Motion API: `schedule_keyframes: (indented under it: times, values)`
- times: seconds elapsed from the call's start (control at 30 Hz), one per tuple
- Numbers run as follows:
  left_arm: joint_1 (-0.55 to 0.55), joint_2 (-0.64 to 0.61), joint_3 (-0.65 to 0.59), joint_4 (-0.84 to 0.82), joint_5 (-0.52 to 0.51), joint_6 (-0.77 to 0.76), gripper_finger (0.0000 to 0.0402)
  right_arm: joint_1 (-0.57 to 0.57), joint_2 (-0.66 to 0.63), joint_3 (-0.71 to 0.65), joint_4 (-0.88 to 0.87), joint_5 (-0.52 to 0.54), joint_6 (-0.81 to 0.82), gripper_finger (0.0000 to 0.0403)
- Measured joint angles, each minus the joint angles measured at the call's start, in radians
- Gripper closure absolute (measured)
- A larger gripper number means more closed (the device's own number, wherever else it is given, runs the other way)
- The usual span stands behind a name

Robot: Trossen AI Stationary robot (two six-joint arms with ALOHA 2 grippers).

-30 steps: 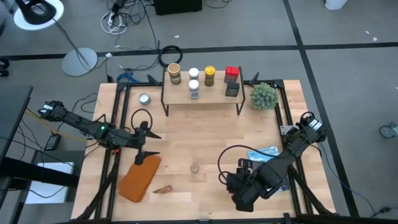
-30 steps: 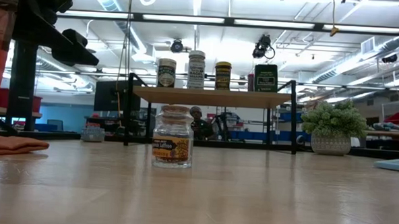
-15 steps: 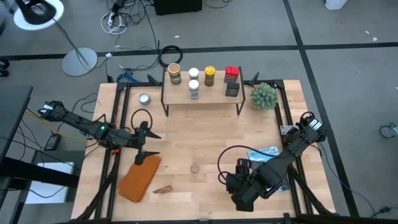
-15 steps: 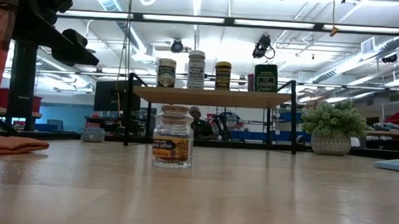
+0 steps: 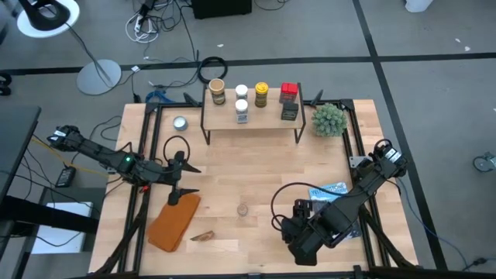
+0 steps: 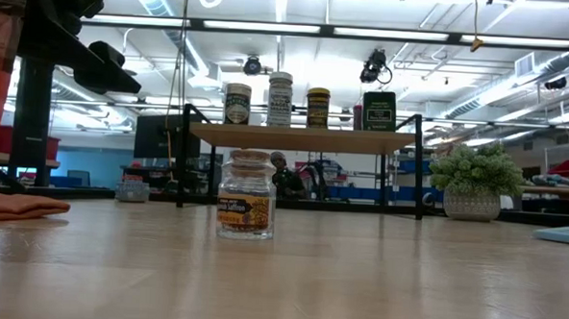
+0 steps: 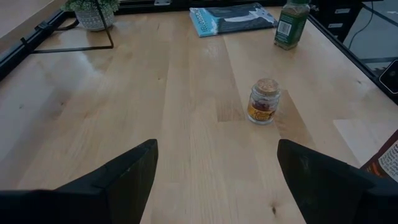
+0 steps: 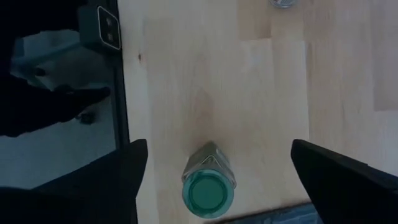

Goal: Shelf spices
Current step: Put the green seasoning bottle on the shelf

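Your right gripper [image 8: 214, 165] stands wide open over a green-lidded jar [image 8: 208, 186].
Six spices on the shelf [image 5: 252, 118]; left gripper [image 7: 214, 168] open, empty.

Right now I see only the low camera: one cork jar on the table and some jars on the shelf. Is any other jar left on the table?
Observer: Yes. A green-lidded jar stands upright near the table's front right part, outside your picture.
Operator: Does a gripper hold it?
Observer: No. The right gripper hangs open over it, one finger to each side, and touches nothing.
Operator: And the other arm?
Observer: The left gripper is open and empty. It points toward the cork jar, clearly apart from it.
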Motion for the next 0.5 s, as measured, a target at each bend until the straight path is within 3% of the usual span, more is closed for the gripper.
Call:
schedule_keyframes:
  times: [0.2,0.5]
  values:
    - [0.0,0.0,0.0,0.0,0.0,0.0,0.0066,0.011,0.0,-0.006,-0.044,-0.003,-0.092,0.0015]
    - [0.0,0.0,0.0,0.0,0.0,0.0,0.0066,0.03,0.002,-0.106,-0.079,-0.1,-0.183,0.0037]
